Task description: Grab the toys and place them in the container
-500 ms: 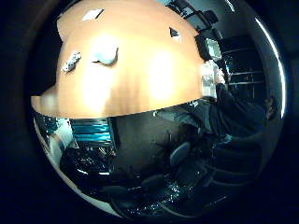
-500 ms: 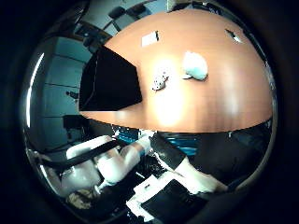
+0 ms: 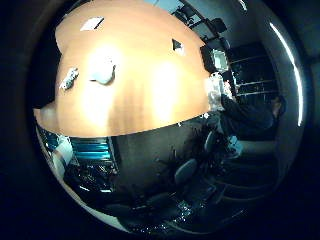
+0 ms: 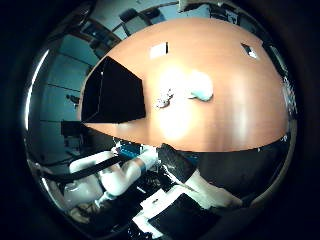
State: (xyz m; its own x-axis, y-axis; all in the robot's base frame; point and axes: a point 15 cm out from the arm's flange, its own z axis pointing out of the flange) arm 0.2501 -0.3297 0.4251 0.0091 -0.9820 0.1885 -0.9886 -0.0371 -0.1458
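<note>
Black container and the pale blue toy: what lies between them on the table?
The small white toy lies between black container and pale blue toy, thumb side view.

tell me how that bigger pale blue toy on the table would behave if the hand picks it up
The pale blue toy looks rounded and soft-edged, so it is probably light and may give under a squeeze. Its low, blob-like shape on the table suggests it would slide rather than roll if pushed. The smaller toy beside it could get nudged.

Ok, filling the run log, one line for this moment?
pale blue soft toy on table | small white toy beside | black container empty | nothing held
</note>
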